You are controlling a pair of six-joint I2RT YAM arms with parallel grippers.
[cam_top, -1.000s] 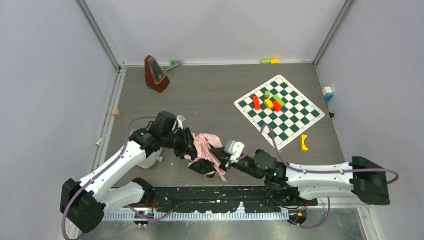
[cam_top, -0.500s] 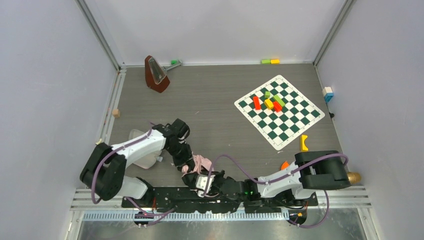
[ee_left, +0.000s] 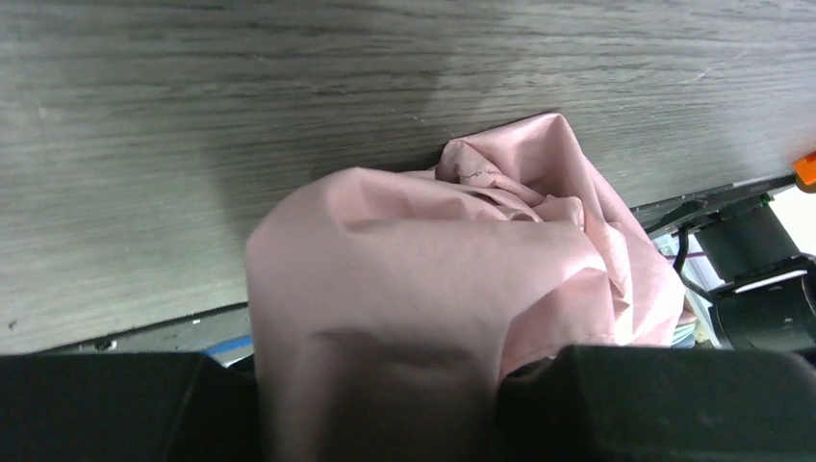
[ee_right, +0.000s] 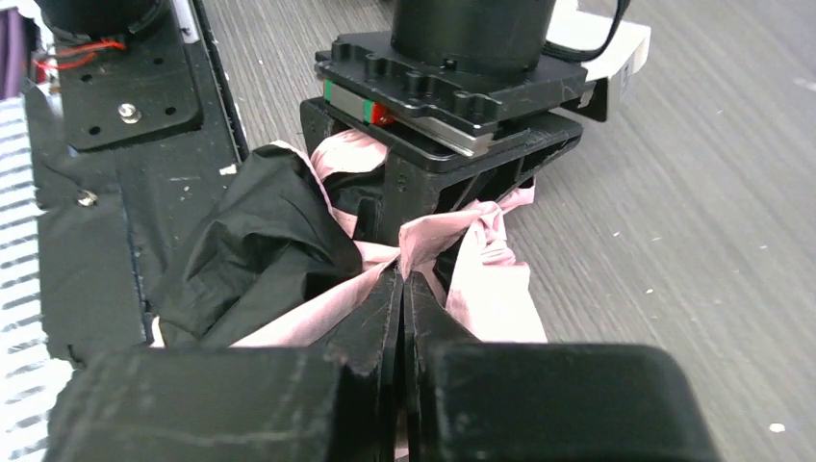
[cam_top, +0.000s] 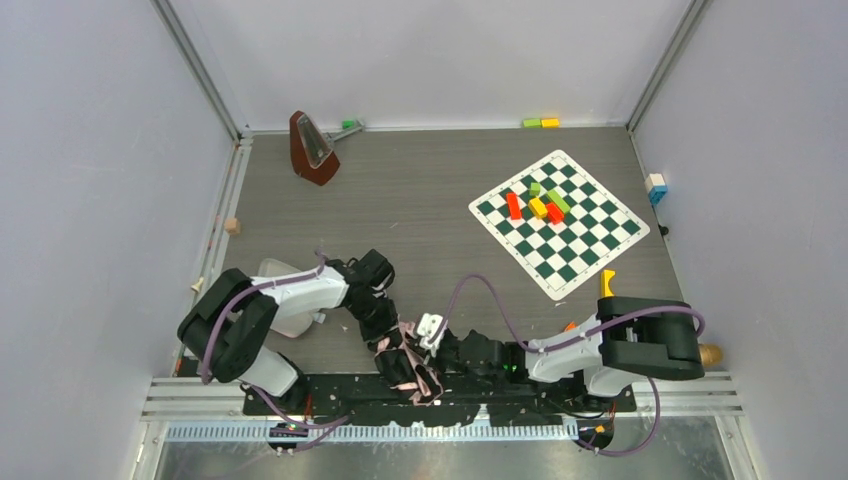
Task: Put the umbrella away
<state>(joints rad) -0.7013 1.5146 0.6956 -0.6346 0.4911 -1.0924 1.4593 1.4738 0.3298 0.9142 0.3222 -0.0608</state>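
The umbrella [cam_top: 408, 372] is a crumpled bundle of black and pale pink fabric at the table's near edge, partly over the black base plate [cam_top: 340, 392]. My left gripper [cam_top: 392, 350] is shut on its pink fabric, which fills the left wrist view [ee_left: 433, 279] between the jaws. My right gripper [cam_top: 432, 352] faces it from the right. Its fingers are pressed together on a pinch of pink fabric [ee_right: 423, 241]. Black canopy [ee_right: 255, 250] lies to the left over the base plate. The handle and ribs are hidden.
A brown metronome [cam_top: 312, 148] stands at the back left. A chessboard mat [cam_top: 590, 240] with several coloured blocks lies at the right, a yellow block [cam_top: 607, 285] beside it. A white object [cam_top: 283, 305] lies under the left arm. Small blocks line the walls.
Both grippers have pulled the umbrella a little way back to the near edge and onto the base plate. The bundle is more bunched together, and the arms are folded in close.
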